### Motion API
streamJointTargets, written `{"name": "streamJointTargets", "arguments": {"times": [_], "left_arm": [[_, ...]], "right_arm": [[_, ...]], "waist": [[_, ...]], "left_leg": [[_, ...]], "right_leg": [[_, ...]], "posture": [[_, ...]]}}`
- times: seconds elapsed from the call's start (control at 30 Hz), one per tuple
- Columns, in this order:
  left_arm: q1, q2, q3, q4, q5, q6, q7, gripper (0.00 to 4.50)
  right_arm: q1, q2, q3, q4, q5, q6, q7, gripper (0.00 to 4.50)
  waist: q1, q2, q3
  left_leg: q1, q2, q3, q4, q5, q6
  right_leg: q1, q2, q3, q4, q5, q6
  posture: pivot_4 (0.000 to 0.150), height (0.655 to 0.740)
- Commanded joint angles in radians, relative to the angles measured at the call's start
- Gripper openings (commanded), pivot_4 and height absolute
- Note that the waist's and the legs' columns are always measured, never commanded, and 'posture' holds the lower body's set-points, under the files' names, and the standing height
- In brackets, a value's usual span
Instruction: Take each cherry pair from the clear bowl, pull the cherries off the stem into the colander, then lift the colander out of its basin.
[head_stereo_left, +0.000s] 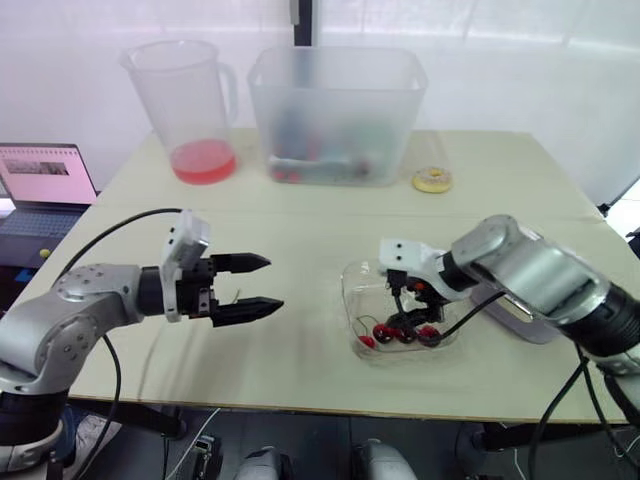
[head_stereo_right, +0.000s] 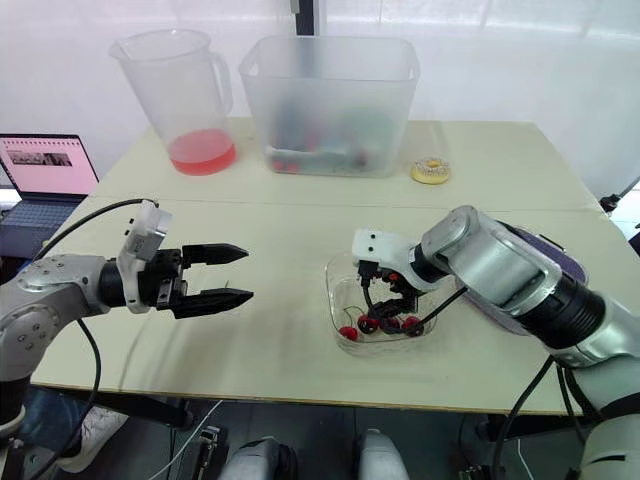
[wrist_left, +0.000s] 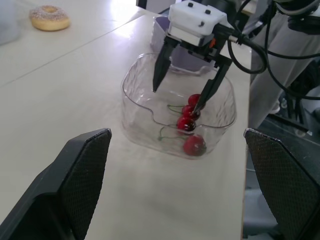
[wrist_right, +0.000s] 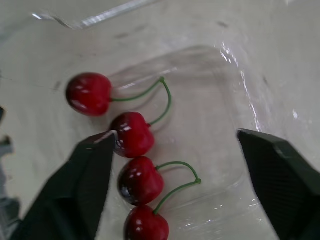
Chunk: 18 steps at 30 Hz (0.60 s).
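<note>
The clear bowl (head_stereo_left: 352, 295) sits on the table right of centre. It holds two cherry pairs (wrist_right: 131, 139), dark red with green stems, lying along its floor (head_stereo_left: 406, 334). My right gripper (head_stereo_left: 410, 300) reaches down into the bowl, open, its fingertips straddling the cherries without gripping any. My left gripper (head_stereo_left: 255, 286) hovers open above the table to the left of the bowl, pointing at it, with nothing between its fingers. A pale purple colander and basin (wrist_left: 182, 60) stands just right of the bowl, mostly hidden by my right arm.
At the back of the table stand a pitcher (head_stereo_left: 195, 105) with red liquid, a large translucent tub (head_stereo_left: 335, 110) and a doughnut (head_stereo_left: 432, 180). A laptop (head_stereo_left: 45, 185) sits off the table's left edge.
</note>
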Motion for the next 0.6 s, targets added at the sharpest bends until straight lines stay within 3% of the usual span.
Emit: {"name": "streamJointTargets", "arguments": {"times": [0.03, 0.6], "left_arm": [[0.005, 0.011, 0.024, -0.021, -0.004, -0.008, 0.008, 4.5], [0.025, 0.019, 0.012, -0.009, 0.062, -0.035, 0.021, 4.5]], "right_arm": [[0.016, 0.0, -0.014, -0.048, -0.01, 0.027, 0.0, 3.21], [0.114, 0.067, -0.018, -0.093, -0.016, 0.079, -0.069, 3.21]], "waist": [[-0.002, 0.0, 0.0], [-0.001, 0.0, 0.0]], "left_leg": [[0.0, 0.0, 0.0, 0.0, 0.0, 0.0], [0.0, 0.001, 0.0, 0.0, 0.0, 0.0]], "right_leg": [[0.0, 0.0, 0.0, 0.0, 0.0, 0.0], [0.0, 0.001, 0.0, 0.0, 0.0, 0.0]], "posture": [[0.15, 0.7131], [0.15, 0.7131]]}}
